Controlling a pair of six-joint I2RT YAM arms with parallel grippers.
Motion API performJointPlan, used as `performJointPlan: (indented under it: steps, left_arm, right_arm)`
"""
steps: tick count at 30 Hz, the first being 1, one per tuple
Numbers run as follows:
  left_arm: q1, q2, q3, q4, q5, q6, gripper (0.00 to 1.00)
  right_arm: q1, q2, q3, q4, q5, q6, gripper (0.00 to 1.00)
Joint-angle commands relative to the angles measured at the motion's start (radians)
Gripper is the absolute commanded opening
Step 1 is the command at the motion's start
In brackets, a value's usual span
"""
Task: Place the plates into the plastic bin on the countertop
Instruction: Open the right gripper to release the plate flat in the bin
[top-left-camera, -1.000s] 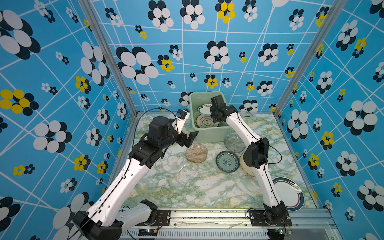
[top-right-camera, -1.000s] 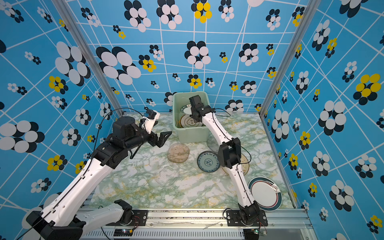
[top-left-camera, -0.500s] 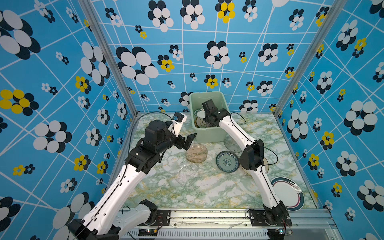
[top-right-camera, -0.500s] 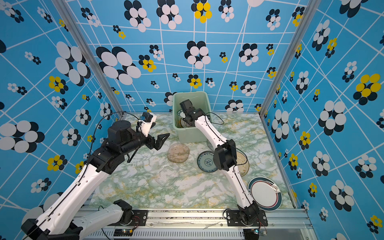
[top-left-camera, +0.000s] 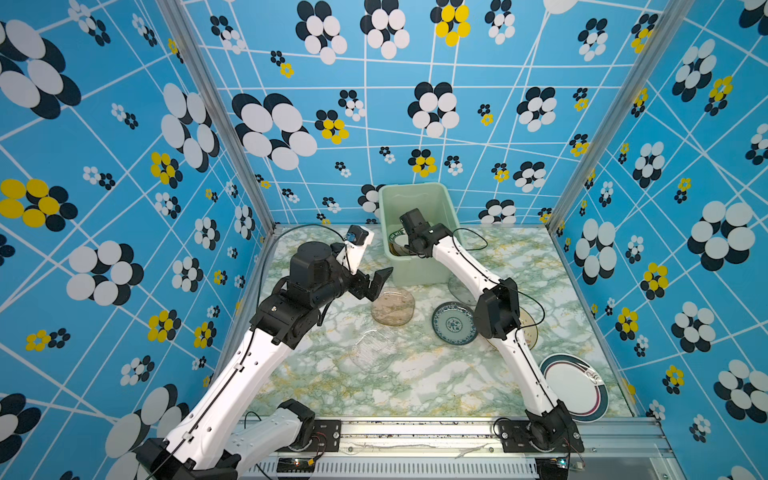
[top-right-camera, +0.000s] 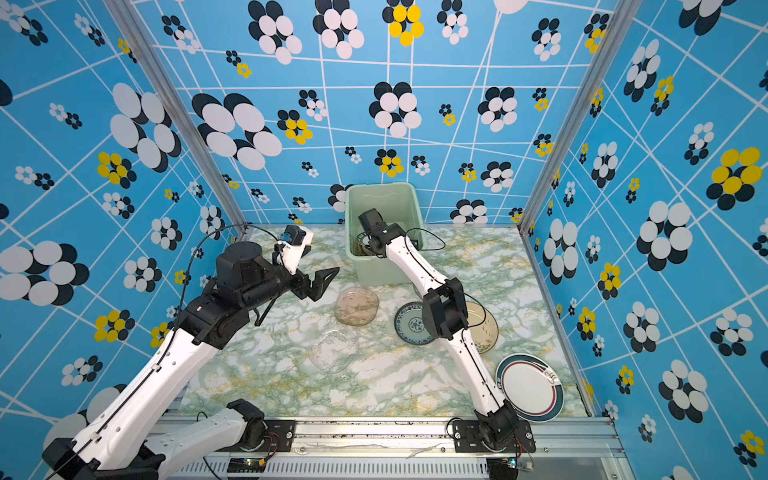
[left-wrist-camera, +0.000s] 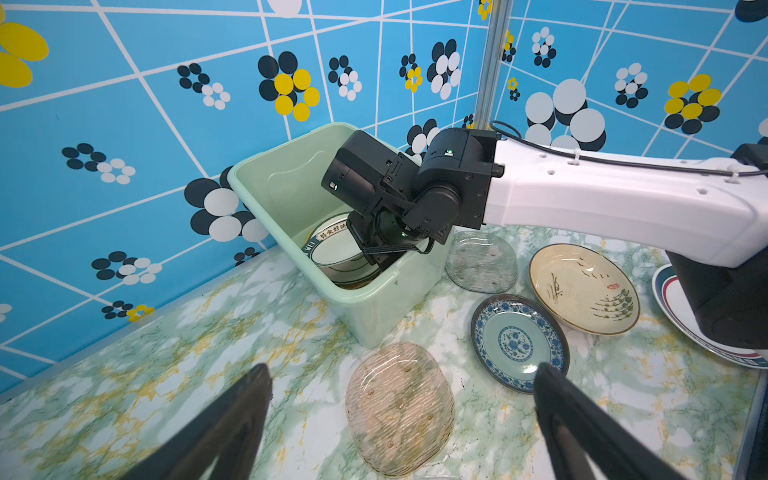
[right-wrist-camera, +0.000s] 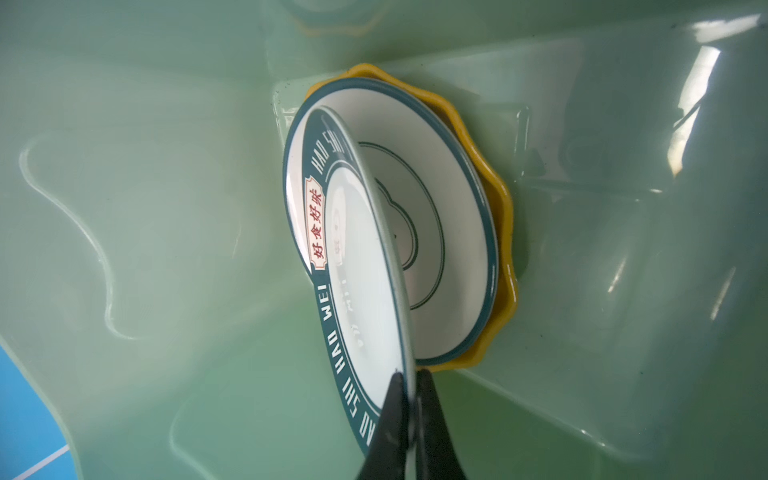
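Pinching the rim of a lettered green-rimmed plate (right-wrist-camera: 361, 266) tilted steeply inside the mint bin (right-wrist-camera: 166, 166), the right claw (right-wrist-camera: 409, 386) risks chipping it on the stacked plate (right-wrist-camera: 449, 199) if released at this angle; the left claw (left-wrist-camera: 401, 370), spread, hovers beside the bin.

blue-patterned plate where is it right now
In both top views the blue-patterned plate lies on the countertop right of centre, between the brown glass plate and the cream plate.

Mint-green bin (top-left-camera: 417, 202), teal-rimmed white plate (right-wrist-camera: 359, 270), yellow plate (right-wrist-camera: 505, 266), blue-patterned plate (top-left-camera: 454, 323), brown glass plate (top-left-camera: 392, 307); countertop (top-left-camera: 415, 386) marbled green, white and yellow.
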Motion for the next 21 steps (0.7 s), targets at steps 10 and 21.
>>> performJointPlan:
  steps: [10,21]
  left_arm:
    - [0.021,0.000,-0.024,0.004,-0.020,0.018,0.99]
    - [0.031,0.007,-0.045,0.008,-0.033,0.007,0.99]
  right_arm:
    - [-0.007,0.015,-0.009,-0.064,-0.009,0.088,0.22]
    - [-0.010,0.023,-0.008,-0.138,-0.035,0.154,0.42]
